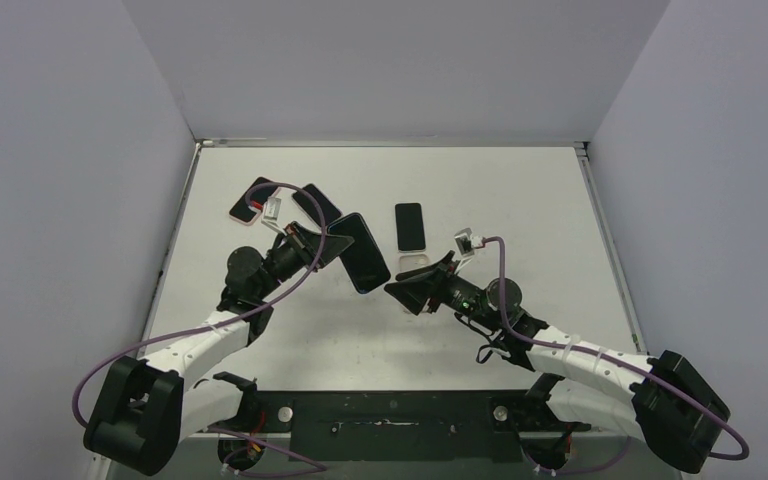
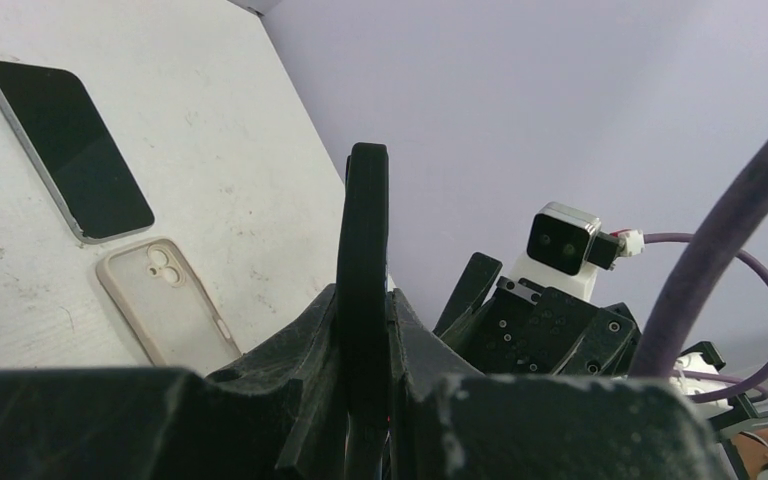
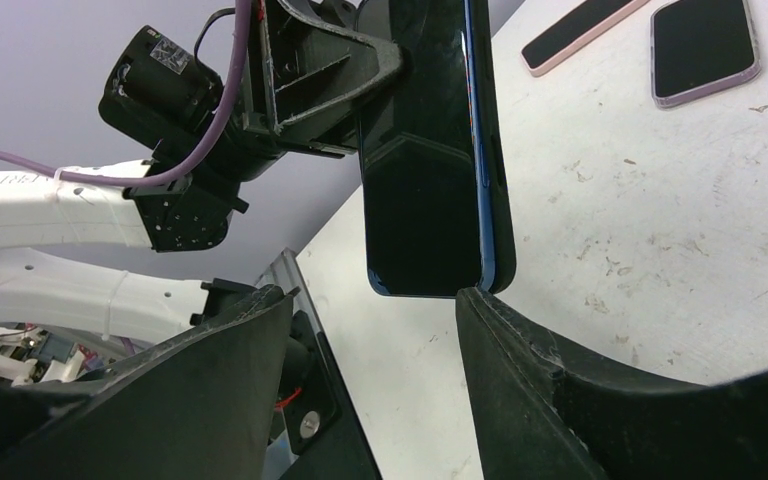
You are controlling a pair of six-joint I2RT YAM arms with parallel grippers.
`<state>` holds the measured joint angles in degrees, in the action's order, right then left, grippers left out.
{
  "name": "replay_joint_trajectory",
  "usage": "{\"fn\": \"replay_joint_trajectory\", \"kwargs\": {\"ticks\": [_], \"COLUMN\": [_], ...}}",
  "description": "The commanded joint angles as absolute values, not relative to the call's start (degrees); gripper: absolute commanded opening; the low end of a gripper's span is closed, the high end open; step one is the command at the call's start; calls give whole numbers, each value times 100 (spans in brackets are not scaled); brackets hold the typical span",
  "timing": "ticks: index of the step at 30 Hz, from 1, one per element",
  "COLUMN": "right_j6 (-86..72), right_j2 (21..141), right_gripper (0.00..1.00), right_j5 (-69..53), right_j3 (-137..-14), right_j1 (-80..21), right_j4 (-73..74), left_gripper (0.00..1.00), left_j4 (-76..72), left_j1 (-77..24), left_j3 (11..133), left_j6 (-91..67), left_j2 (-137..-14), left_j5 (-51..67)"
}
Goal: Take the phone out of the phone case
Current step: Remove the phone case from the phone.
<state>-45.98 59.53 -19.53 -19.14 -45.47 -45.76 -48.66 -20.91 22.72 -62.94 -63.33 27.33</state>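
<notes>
two arms meet over the white table (image 1: 520,200). the left gripper (image 1: 325,248) is clamped on one long edge of the phone (image 1: 363,253) and holds it off the surface near centre, screen tilted up. the blue frame (image 3: 487,150) shows as a thin rim along the phone's side.

from above, the phone's long axis runs roughly 11 to 5 o'clock, with the free lower end pointing at the right gripper (image 1: 407,292). that gripper waits with its jaws spread and nothing between them. the phone lies at about 10 o'clock from it, just beside its fingertips but apart from them.

the right arm is therefore the one placed to work the case, probably at the lower corner. the left wrist view shows the phone edge-on, upright between its fingers.

room looks tight at 12 o'clock, where a bare phone (image 1: 409,226) and an empty pale case (image 1: 415,263) lie flat just beyond the right gripper. two more handsets (image 1: 250,202) rest at 10 o'clock behind the left gripper. the near side toward 6 o'clock has more room for pulling away.
</notes>
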Motion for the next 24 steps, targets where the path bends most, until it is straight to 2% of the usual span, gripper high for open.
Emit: {"fn": "replay_joint_trajectory", "kwargs": {"ticks": [1,24], "right_j6": [-4617,-4750], "right_j2": [5961,6142], "right_gripper": [61,56], "right_j5": [-1872,-2076], "right_j3": [-1952,-2043], "right_j1": [-4589,-4588], "right_j4": [-4849,-5177], "left_gripper": [0,0], "left_j4": [-5771,-6010], "left_j1": [-2104,-2282], "left_j3": [2312,2363], "left_j6": [-6649,-6831], "left_j2": [-6354,-6364], "left_j5": [2773,2848]}}
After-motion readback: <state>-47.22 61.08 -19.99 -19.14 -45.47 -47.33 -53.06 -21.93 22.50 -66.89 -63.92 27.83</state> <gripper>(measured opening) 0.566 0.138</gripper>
